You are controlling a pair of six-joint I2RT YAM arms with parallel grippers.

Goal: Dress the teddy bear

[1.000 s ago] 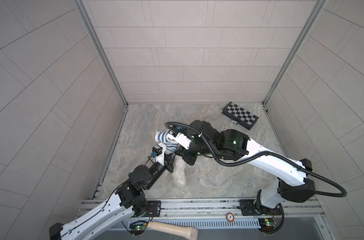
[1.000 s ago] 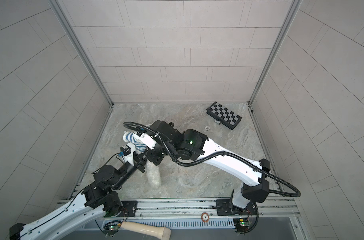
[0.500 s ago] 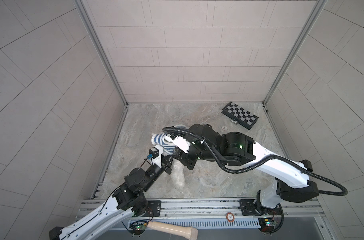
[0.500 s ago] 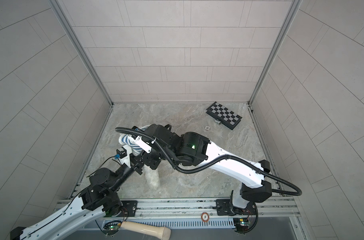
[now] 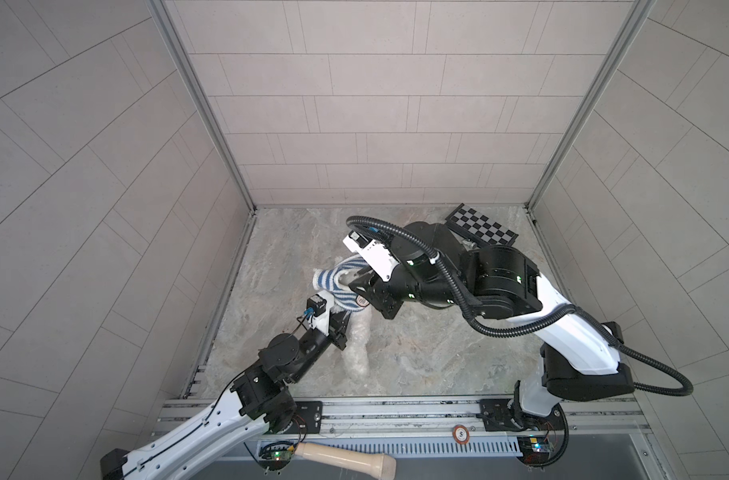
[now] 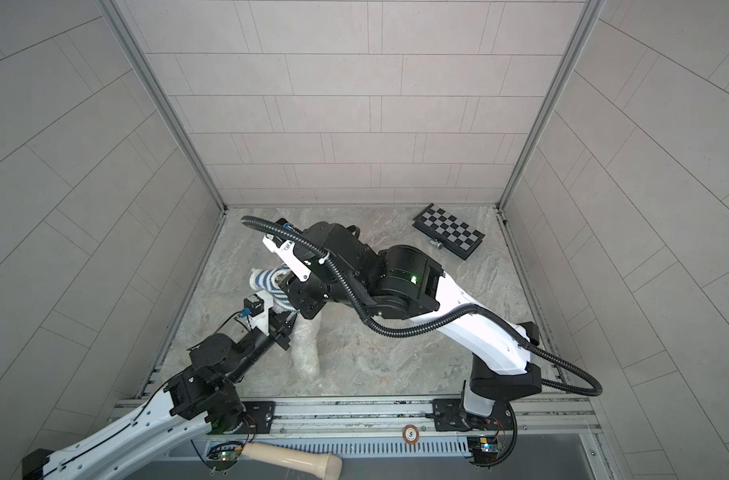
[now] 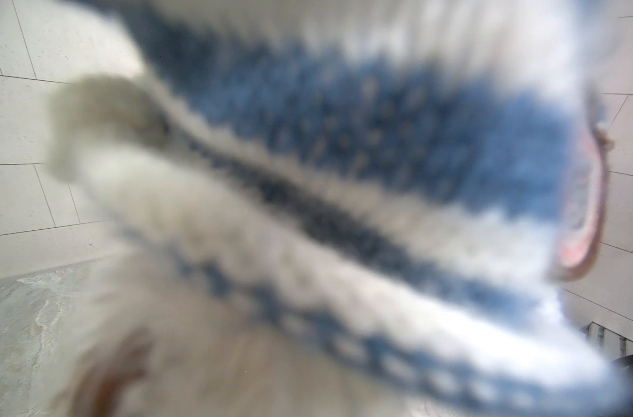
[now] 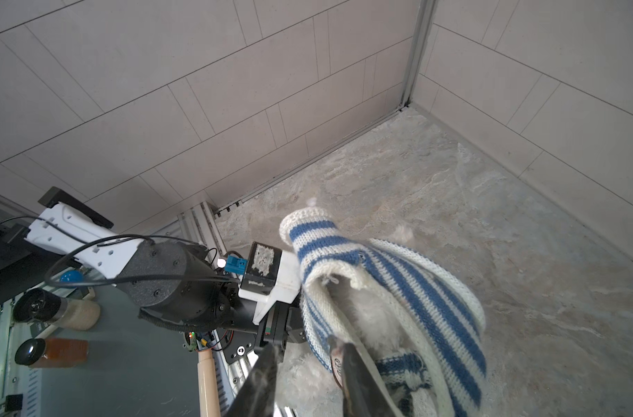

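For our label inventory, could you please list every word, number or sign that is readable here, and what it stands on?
"5": on the round tag on the front rail.
Badge on the striped shirt: lettering blurred and partly hidden, unreadable.
Sticker on the left wrist camera: worn, unreadable.
Nothing else is legible.

Right gripper (image 8: 309,364) stands parted, left gripper (image 5: 343,326) pinched closed.
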